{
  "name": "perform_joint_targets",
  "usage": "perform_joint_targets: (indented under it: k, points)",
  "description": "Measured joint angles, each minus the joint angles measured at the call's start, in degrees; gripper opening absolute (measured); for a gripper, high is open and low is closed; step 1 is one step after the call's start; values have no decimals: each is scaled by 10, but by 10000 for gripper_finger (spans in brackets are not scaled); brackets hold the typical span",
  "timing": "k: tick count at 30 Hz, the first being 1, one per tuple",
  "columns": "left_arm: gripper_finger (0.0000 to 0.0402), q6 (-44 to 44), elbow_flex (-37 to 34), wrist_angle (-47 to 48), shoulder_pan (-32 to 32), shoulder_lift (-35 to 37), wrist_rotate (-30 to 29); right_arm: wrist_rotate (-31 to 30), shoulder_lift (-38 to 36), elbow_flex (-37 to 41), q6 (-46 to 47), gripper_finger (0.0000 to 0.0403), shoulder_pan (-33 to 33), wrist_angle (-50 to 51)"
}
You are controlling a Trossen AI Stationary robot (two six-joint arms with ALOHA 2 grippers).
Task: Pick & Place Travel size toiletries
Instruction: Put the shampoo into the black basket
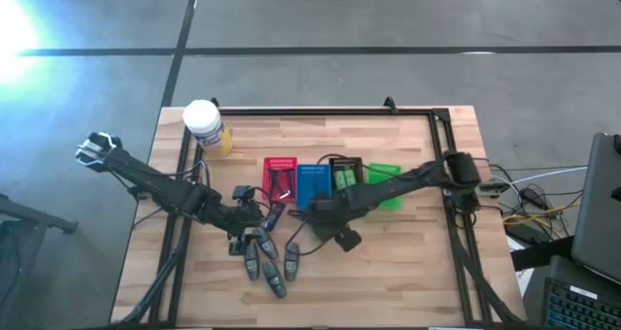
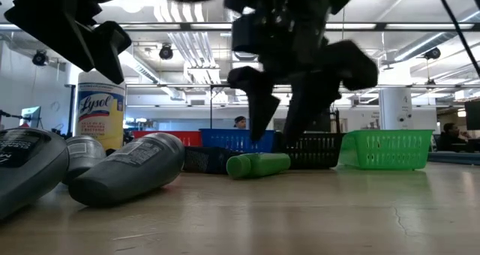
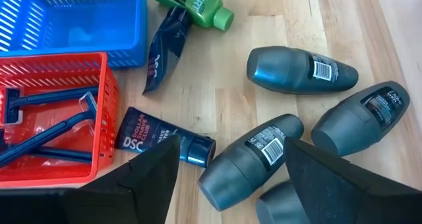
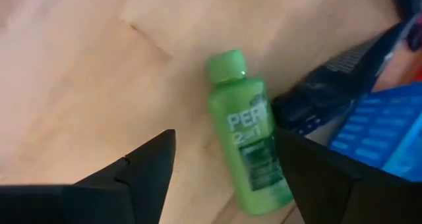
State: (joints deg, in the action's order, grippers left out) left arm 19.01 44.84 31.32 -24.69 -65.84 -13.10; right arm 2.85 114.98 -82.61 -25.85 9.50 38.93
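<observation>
Below the spread right hand (image 4: 224,165), a bright green capped bottle (image 4: 247,145) flat on wood.

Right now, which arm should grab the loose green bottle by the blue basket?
Right. Its end effector hangs open directly over the green bottle, fingers either side. The left end effector sits open over the grey roll-ons, farther from it.

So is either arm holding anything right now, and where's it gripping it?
Nothing is held. The right gripper hangs open over the green bottle; the left gripper is open above the grey tubes.
</observation>
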Motion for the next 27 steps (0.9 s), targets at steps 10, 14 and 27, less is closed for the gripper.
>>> perform_joint_targets:
  k: [10,14,27]
  points:
    - [273,5,0,10,0,0,0,0,67,-51,-22,220,-19,72]
    - [273,4,0,16,1,0,0,3,69,-51,-6,214,-16,78]
    - [273,-4,0,17,3,1,-13,2,66,-54,104,158,21,102]
